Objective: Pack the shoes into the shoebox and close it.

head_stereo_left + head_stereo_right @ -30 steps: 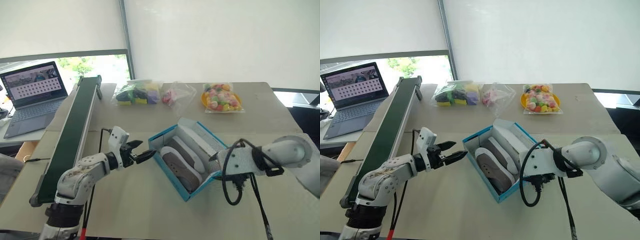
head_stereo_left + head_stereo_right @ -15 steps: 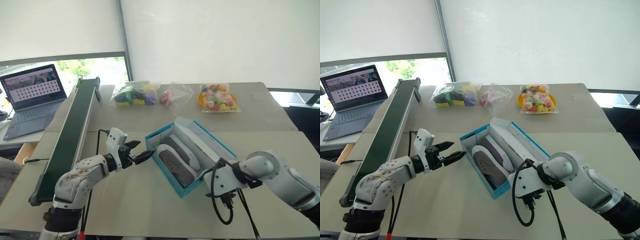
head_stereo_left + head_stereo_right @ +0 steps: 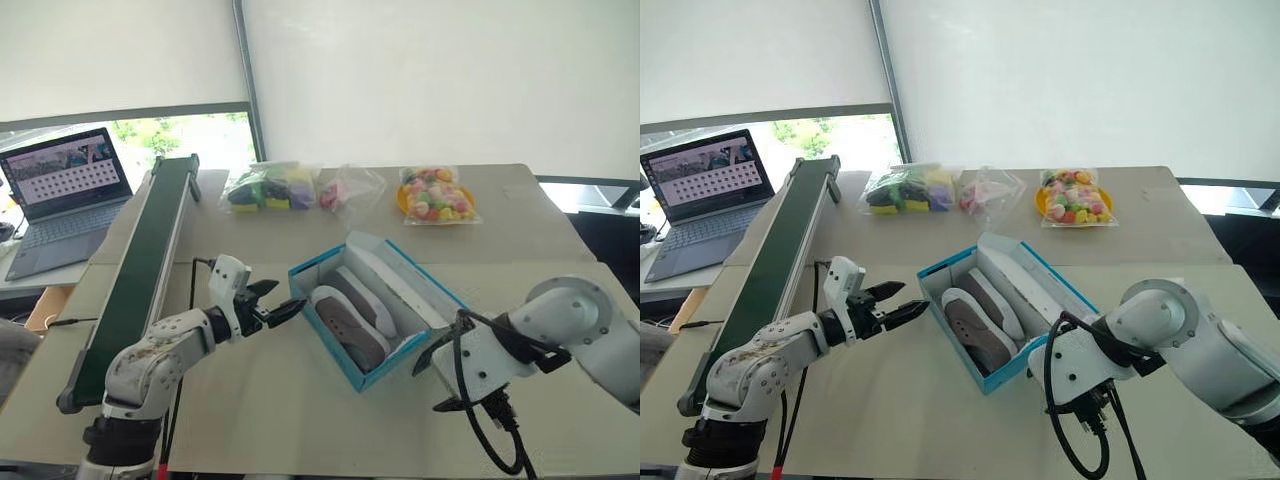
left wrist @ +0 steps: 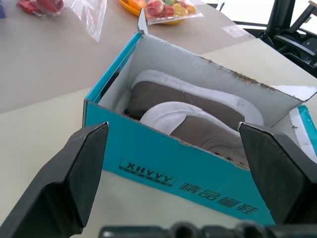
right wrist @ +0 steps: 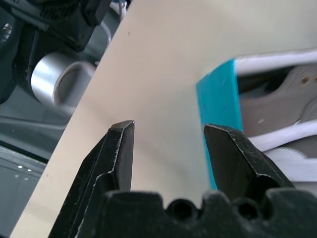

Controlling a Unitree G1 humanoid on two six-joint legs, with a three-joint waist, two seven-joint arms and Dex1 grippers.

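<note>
The turquoise shoebox (image 3: 345,362) lies at an angle mid-table, its white-lined lid (image 3: 402,283) open along the right long side. Both grey-brown shoes (image 3: 352,328) with white soles lie side by side inside, also seen in the left wrist view as shoes (image 4: 198,106) behind the box's printed long side wall (image 4: 163,171). My left gripper (image 3: 280,303) is level and points at the box's left long side, open and empty, a short gap away. My right gripper (image 5: 168,144) is open with nothing between its fingers, beside the box's near right corner (image 5: 220,119), and is angled down (image 3: 424,358).
A long dark green conveyor (image 3: 140,280) runs along the left side, with a laptop (image 3: 60,190) beyond it. Clear bags of colourful items (image 3: 272,186) and a yellow plate of sweets (image 3: 437,195) sit at the table's far edge. A black cable (image 3: 480,430) loops under my right wrist.
My right gripper has pulled away from the box's right wall toward its near corner and turned at the wrist. The left gripper has kept still. The whole picture has shifted slightly.
</note>
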